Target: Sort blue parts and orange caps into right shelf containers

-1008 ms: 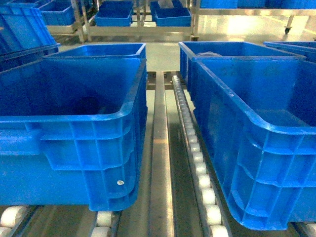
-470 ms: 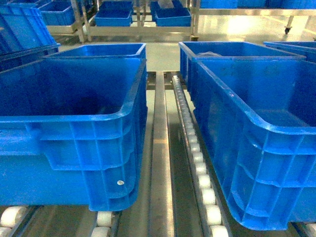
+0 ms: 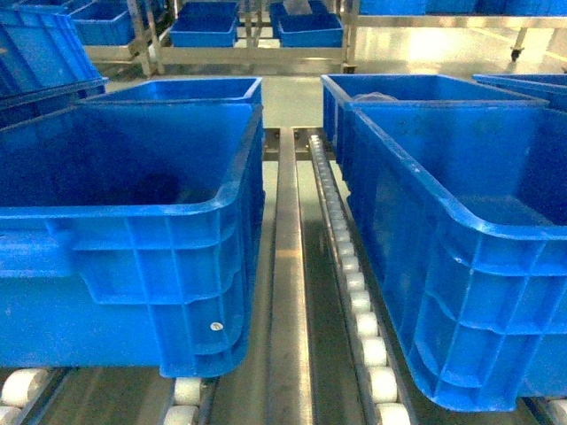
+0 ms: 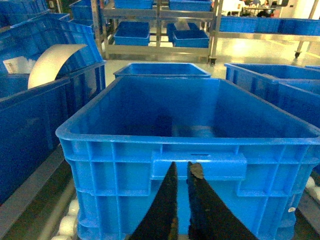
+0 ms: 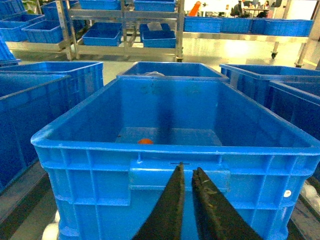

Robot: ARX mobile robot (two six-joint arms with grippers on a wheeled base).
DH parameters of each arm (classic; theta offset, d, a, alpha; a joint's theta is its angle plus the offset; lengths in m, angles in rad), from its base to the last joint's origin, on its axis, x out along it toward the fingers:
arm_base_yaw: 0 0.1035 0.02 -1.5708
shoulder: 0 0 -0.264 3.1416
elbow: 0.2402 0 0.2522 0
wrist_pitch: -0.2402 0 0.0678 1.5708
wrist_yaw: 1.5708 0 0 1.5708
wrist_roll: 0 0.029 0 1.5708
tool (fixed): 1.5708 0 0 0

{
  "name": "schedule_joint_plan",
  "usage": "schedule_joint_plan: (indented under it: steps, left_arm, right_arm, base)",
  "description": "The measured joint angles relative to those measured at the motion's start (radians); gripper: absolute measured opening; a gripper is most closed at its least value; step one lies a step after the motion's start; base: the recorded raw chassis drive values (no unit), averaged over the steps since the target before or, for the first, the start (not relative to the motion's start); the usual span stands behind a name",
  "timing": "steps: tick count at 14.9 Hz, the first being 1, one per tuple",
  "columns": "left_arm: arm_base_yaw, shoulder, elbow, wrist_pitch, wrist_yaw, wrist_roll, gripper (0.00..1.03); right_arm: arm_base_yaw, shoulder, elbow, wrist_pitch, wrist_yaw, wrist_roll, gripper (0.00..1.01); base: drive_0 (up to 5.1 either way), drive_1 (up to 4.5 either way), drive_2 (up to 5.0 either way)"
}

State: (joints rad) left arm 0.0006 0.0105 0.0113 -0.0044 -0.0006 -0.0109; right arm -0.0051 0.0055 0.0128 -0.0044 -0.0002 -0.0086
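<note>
Nearest us, our left gripper point(image 4: 181, 167) and right gripper point(image 5: 187, 172) both show fingers nearly together, holding nothing, each just short of a crate's near wall. Farther in, one orange cap point(image 5: 145, 141) lies on the floor of the right crate point(image 5: 175, 156).

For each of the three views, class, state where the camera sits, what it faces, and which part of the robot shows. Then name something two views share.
Head: high on the robot, slanting down at the left crate, the right crate and the roller track; no robot part shows.
Left wrist: behind the left claw, facing the left crate's near wall.
Right wrist: behind the right claw, facing the right crate; an orange cap lies inside.
Shared: both wrist views show the far shelves.
</note>
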Motion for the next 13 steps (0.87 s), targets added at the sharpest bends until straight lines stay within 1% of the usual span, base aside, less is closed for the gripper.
schedule_joint_plan:
  steps: [1, 2, 4, 5, 10, 11, 13]
  left_arm:
    - [0.0, 0.0, 0.0, 0.0, 0.0, 0.0, 0.17]
    - [0.0, 0.0, 0.0, 0.0, 0.0, 0.0, 0.22]
    - [0.0, 0.0, 0.0, 0.0, 0.0, 0.0, 0.3]
    - [0.0, 0.0, 0.0, 0.0, 0.0, 0.0, 0.37]
    - [0.0, 0.0, 0.0, 0.0, 0.0, 0.0, 0.99]
    - [0.0, 0.0, 0.0, 0.0, 0.0, 0.001, 0.98]
    - [0.0, 0.0, 0.0, 0.0, 0.0, 0.001, 0.98]
  right_arm:
    - [0.0, 0.0, 0.0, 0.0, 0.0, 0.0, 0.16]
    - [0.0, 0.0, 0.0, 0.0, 0.0, 0.0, 0.22]
    - [0.0, 0.0, 0.0, 0.0, 0.0, 0.0, 0.29]
    - [0.0, 0.0, 0.0, 0.0, 0.0, 0.0, 0.37]
    - [0.0, 0.0, 0.0, 0.0, 0.0, 0.001, 1.0]
    - [0.0, 0.0, 0.0, 0.0, 0.0, 0.001, 0.97]
    - [0.0, 0.0, 0.0, 0.0, 0.0, 0.001, 0.98]
  base:
    - [0.0, 0.0, 0.0]
    - [0.0, 0.0, 0.0]
    - [0.0, 0.0, 0.0]
    - [0.0, 0.0, 0.0]
    - [0.0, 0.0, 0.0]
    - [0.0, 0.0, 0.0]
    - [0.0, 0.0, 0.0]
